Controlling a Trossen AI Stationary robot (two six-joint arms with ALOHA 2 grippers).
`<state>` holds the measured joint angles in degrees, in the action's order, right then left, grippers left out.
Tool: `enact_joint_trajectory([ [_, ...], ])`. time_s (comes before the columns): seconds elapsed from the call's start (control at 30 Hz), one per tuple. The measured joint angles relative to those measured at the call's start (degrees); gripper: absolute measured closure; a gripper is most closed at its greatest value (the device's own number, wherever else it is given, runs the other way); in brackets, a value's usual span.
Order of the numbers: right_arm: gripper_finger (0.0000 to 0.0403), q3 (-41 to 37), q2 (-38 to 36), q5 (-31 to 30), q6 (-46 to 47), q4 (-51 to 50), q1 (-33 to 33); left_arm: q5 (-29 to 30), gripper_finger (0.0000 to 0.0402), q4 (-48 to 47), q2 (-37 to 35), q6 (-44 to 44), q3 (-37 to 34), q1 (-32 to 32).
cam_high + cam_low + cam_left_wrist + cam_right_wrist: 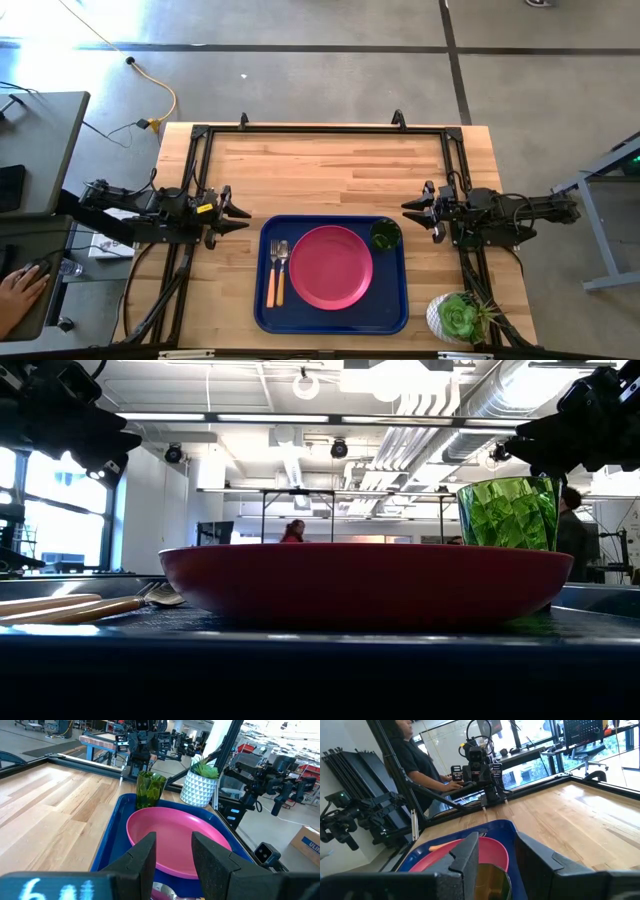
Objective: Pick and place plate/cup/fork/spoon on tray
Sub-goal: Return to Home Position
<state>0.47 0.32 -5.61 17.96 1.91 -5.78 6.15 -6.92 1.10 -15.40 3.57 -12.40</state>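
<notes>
Left claw [243,212]: held spread, empty, left of the tray [263,310].
Fork [272,270], spoon [282,268]: laid side by side, tray's left.
Plate [331,266]: centred.
Cup [385,235]: upper right corner.
Right claw [408,212]: spread, parked; task judged complete.

We see even, bright light on the high view, with a washed-out glare patch on the floor at upper left. Low view is backlit: ceiling strips and left-side windows blow out, so the plate [365,582] and tray [320,660] rim go dark, near foreground blurred. The cup [508,512] glows, lit from behind. Both wrist views have soft, out-of-focus fingers along the bottom edge; window glare sits at upper right in the right wrist view.
</notes>
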Motion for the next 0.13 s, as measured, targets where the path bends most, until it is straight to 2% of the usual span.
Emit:
enact_joint_trajectory([
  [0.13,0.0285,0.00,0.00,-0.01,0.00,0.01,0.01,0.02,0.0288,0.00,0.02,0.02,0.02,-0.02],
])
